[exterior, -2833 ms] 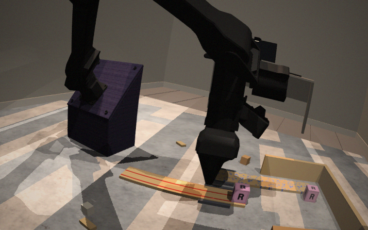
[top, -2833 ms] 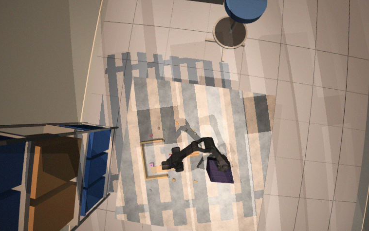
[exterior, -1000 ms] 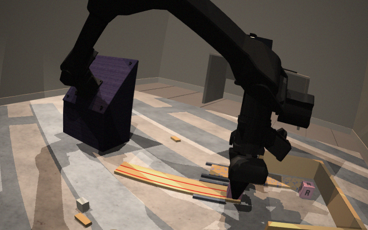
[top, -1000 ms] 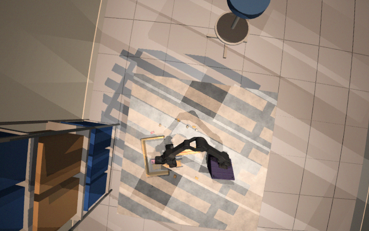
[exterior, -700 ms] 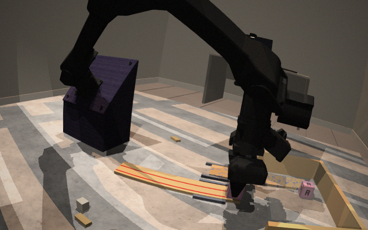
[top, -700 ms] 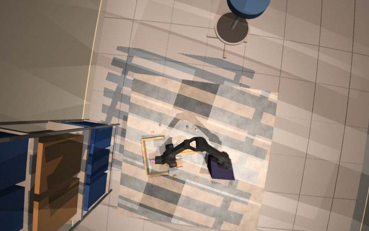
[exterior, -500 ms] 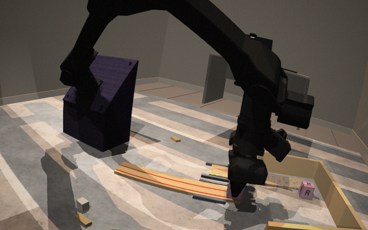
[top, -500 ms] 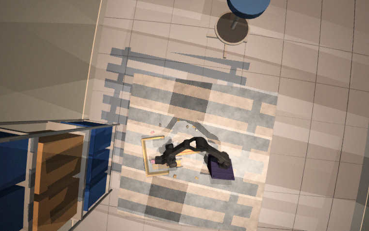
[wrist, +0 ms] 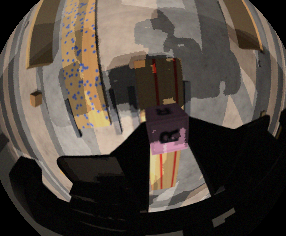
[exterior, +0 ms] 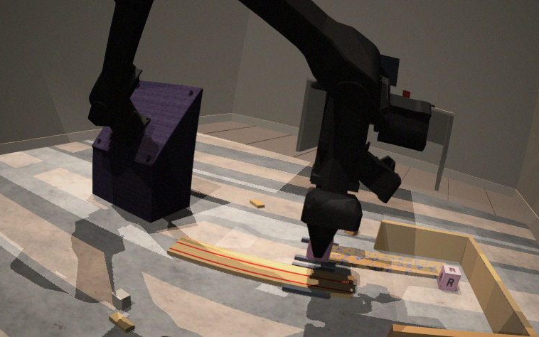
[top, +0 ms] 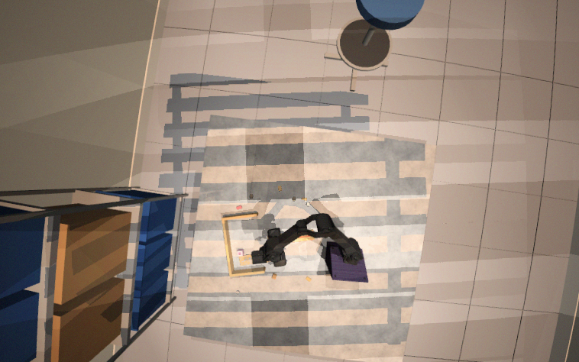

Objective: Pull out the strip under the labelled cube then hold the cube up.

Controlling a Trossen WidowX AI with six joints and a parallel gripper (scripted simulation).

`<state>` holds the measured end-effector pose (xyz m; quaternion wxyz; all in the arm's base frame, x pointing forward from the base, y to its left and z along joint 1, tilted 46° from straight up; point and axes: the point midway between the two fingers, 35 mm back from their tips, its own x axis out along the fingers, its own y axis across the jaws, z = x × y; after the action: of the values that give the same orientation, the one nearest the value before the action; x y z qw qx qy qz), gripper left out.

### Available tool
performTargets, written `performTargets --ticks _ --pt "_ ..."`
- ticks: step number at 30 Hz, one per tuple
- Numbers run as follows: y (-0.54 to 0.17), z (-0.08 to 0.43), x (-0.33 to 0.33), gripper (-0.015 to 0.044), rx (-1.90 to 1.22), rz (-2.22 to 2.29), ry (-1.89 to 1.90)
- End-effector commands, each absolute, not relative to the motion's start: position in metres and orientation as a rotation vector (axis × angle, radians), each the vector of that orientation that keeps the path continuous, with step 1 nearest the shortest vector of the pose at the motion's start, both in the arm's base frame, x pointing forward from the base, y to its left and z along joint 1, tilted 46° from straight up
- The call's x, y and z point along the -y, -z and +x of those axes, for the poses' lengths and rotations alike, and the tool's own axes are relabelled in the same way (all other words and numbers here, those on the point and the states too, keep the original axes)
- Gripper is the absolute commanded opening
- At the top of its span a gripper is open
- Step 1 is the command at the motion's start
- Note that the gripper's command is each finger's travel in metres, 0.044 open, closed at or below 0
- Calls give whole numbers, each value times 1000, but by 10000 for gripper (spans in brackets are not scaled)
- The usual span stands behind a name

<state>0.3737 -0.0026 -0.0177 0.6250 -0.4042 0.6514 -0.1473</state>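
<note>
My gripper (exterior: 319,251) (wrist: 163,122) is shut on a pink cube lettered R (exterior: 327,254) (wrist: 167,135), held between its fingertips. The cube appears raised above the strip with red lines (exterior: 238,262) (wrist: 162,172), which runs beneath it; the near finger hides much of the cube in the exterior view. A blue-speckled strip (exterior: 385,261) (wrist: 81,65) lies on the other side of the dark rails. A second pink R cube (top: 239,252) (exterior: 449,277) stands at that strip's far end, inside the wooden border.
A three-sided wooden border (top: 226,238) (exterior: 422,241) stands beyond the strips. Low dark rails (exterior: 306,291) flank the strips. The arm's purple pedestal (top: 350,272) (exterior: 173,167) is behind. A grey cube (exterior: 121,299) and small yellow blocks (exterior: 121,321) (exterior: 257,203) lie around.
</note>
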Motion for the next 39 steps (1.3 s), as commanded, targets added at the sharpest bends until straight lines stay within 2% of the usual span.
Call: performTargets --ticks 1,19,28,39 --pt "12 359 -3 0 -1492 -928 334" --pt "16 307 2 0 -1495 -929 333" --pt "-9 303 -24 0 -1496 -928 331" --pt "-9 303 -24 0 -1496 -928 331"
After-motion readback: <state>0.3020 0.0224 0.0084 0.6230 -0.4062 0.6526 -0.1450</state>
